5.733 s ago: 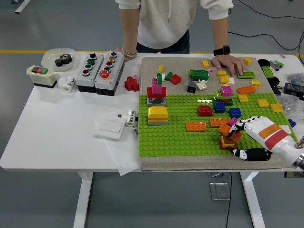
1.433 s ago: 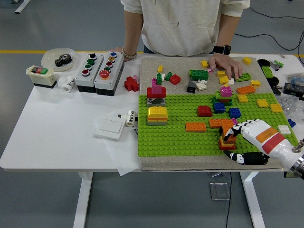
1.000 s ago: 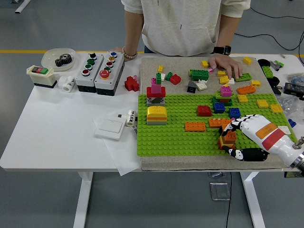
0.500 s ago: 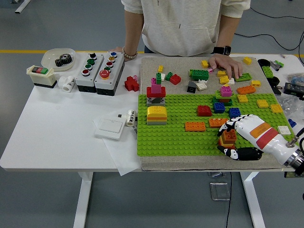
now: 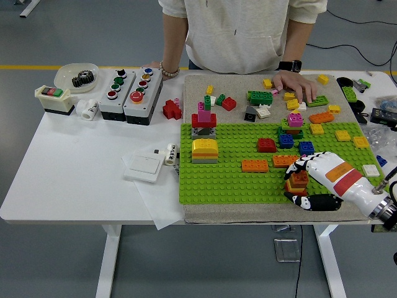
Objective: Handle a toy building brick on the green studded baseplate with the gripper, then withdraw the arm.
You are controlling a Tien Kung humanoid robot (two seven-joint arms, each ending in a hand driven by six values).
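Right hand (image 5: 312, 180) covers the right side of the orange brick stack (image 5: 298, 180); the stack's far face and base cannot be seen, nor can finger contact behind it. The forearm is cut off by the right picture edge. Beyond the hand, the person (image 5: 242, 31) is cropped at the top edge. Items (image 5: 378, 115) at the far right edge are too small to identify.

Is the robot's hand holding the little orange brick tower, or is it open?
Open. The right hand has its fingers open around the orange brick stack on the green baseplate.
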